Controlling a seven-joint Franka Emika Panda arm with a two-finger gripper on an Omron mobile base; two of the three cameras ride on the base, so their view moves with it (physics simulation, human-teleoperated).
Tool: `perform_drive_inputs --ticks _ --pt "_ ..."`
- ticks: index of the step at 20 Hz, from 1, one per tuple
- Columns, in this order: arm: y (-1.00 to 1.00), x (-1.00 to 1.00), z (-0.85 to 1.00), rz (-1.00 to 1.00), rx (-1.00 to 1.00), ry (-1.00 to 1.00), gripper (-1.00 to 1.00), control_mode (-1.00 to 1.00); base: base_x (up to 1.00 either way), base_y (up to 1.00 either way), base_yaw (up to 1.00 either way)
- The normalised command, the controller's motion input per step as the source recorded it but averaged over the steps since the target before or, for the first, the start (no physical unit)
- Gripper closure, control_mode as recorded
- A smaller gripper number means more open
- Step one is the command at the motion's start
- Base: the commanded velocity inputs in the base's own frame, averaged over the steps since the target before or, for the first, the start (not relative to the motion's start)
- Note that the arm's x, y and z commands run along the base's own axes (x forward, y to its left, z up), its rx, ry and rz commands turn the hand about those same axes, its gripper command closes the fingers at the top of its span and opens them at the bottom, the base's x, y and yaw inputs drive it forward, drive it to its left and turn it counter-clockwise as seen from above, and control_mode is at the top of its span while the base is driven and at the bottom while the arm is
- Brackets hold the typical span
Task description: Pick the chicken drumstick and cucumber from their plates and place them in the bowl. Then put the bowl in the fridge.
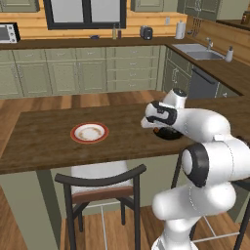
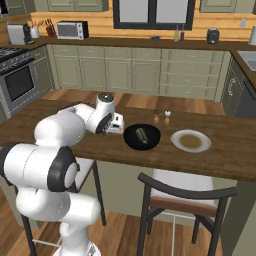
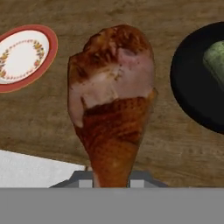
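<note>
Gripper: the gripper [image 3: 111, 183] was clenched on the chicken drumstick [image 3: 111, 105] at its narrow bone end, the meaty end pointing away from the hand; the fingertips themselves were visible on either side of the bone end.
Drumstick, place: held up off the table [image 3: 39, 118], straight ahead of the gripper, with bare wood beneath it.
Drumstick, look: reddish-brown crisp skin on the lower half, a paler pinkish patch of torn flesh across the middle, darker browned top.
Drumstick, handling: judged light and fairly stiff, with a greasy skin likely to slip; the thin shank was the sensible hold, since the bulbous head is too wide and would tend to swing if gripped loosely.
Bowl: the black bowl [image 3: 197, 78] lay close to the gripper's right in the hand view, on the table, not under the drumstick yet.
Cucumber: the pale green cucumber [image 2: 142, 135] was already lying inside the bowl, short and smooth; probably firm and easy to roll.
Red-rimmed plate: the red-rimmed plate [image 3: 24, 57] sat to the gripper's left and farther off, bare of food.
Second plate: a pale plate [image 2: 190, 141] lay beyond the bowl, well apart from the gripper; what was on it was hard to tell, perhaps only a brownish pattern.
</note>
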Motion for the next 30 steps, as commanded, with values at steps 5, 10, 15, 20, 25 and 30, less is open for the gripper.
perform_drive_inputs --ticks 5,10,15,20,25,30 --pt "-1.0 0.41 0.16 0.0 -0.01 0.31 1.0 -1.0 0.0 0.0 0.0" --pt "-0.88 0.45 -0.28 0.08 -0.04 0.15 1.0 -1.0 0.0 0.0 0.0" --pt "-0.08 0.2 -0.8 0.16 -0.11 0.07 1.0 -1.0 0.0 0.0 0.0" --pt "0.06 0.46 -0.53 0.15 -0.06 0.07 1.0 -1.0 0.0 0.0 0.0" --pt "-0.08 0.62 -0.07 0.14 0.0 0.12 1.0 -1.0 0.0 0.0 0.0" --pt "-0.02 0.34 -0.25 0.15 0.0 0.11 1.0 -1.0 0.0 0.0 0.0"
